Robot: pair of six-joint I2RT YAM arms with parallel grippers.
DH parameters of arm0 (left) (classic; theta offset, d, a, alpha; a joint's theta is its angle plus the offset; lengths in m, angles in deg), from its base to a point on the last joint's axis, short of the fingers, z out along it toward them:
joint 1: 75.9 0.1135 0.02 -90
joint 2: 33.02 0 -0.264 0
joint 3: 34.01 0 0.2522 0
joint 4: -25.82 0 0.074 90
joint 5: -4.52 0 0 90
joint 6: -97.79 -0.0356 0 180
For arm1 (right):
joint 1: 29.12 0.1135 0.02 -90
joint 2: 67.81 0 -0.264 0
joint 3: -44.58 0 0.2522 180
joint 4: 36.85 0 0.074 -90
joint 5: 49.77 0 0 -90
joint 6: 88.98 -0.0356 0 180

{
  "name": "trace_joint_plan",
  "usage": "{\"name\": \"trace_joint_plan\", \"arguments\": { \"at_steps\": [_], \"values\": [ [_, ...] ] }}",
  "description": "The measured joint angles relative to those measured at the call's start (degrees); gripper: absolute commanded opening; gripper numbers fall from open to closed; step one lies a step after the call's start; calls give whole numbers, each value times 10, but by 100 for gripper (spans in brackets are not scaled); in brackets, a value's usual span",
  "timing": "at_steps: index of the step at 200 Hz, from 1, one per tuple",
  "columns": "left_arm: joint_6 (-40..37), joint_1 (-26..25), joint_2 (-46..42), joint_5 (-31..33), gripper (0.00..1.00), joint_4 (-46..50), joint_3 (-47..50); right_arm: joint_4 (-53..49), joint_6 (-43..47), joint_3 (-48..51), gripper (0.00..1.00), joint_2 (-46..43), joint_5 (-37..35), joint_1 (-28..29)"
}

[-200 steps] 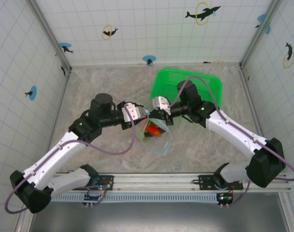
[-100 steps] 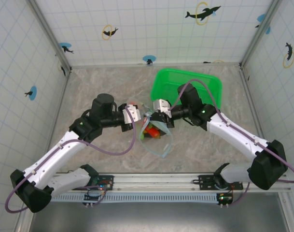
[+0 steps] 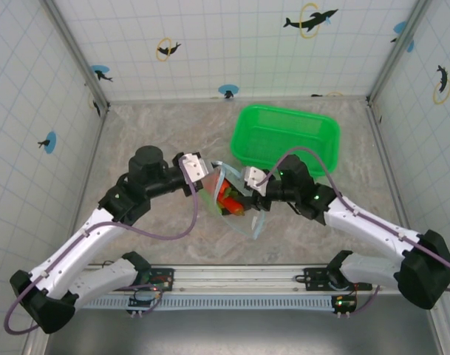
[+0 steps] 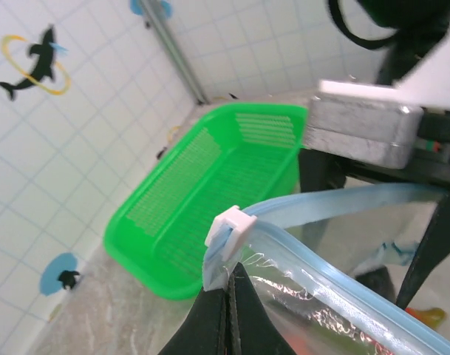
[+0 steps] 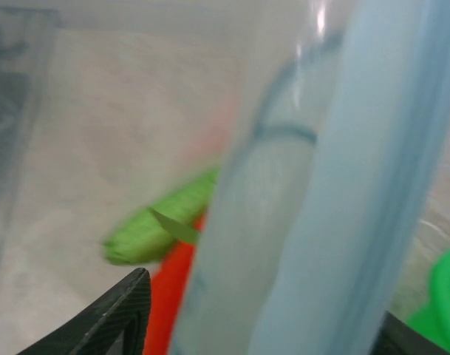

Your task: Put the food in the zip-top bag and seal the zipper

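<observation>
The zip-top bag (image 3: 236, 211) hangs between my two grippers at the middle of the table, clear with a pale blue zipper (image 4: 335, 203) along its mouth. Inside lies the food: a green cucumber (image 5: 154, 225) and a red-orange carrot (image 5: 173, 292), seen from above as a red and green cluster (image 3: 228, 198). My left gripper (image 4: 230, 285) is shut on the bag's corner just under the white slider (image 4: 230, 224). My right gripper (image 5: 254, 325) is open, its fingers (image 5: 117, 314) standing either side of the zipper strip, which runs blurred between them.
A green plastic basket (image 3: 287, 133) stands at the back right, just beyond the bag, and shows behind the slider as the basket (image 4: 202, 192). Tiled walls close the table on three sides. Bare marbled tabletop (image 3: 151, 126) lies at the left and back.
My left gripper closed on the bag's corner and rose a little. My right gripper let go, opened and moved nearer. The bag shifted slightly with them.
</observation>
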Motion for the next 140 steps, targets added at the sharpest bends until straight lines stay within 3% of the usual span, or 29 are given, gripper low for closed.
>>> {"name": "trace_joint_plan", "arguments": {
  "at_steps": [43,71,108,140],
  "values": [
    [58,0,4,40,0,-16,-20,-2,-11,-23,63,-10,-139,-65],
    [89,0,4,64,0,-16,-28,-5,-17,-68,63,-10,-182,-87],
    [147,0,0,70,0,-32,-6,-11,-16,-109,56,-14,-164,-92],
    [180,0,0,41,0,-37,15,-65,-22,-139,58,-24,-78,-91]
  ]
}}
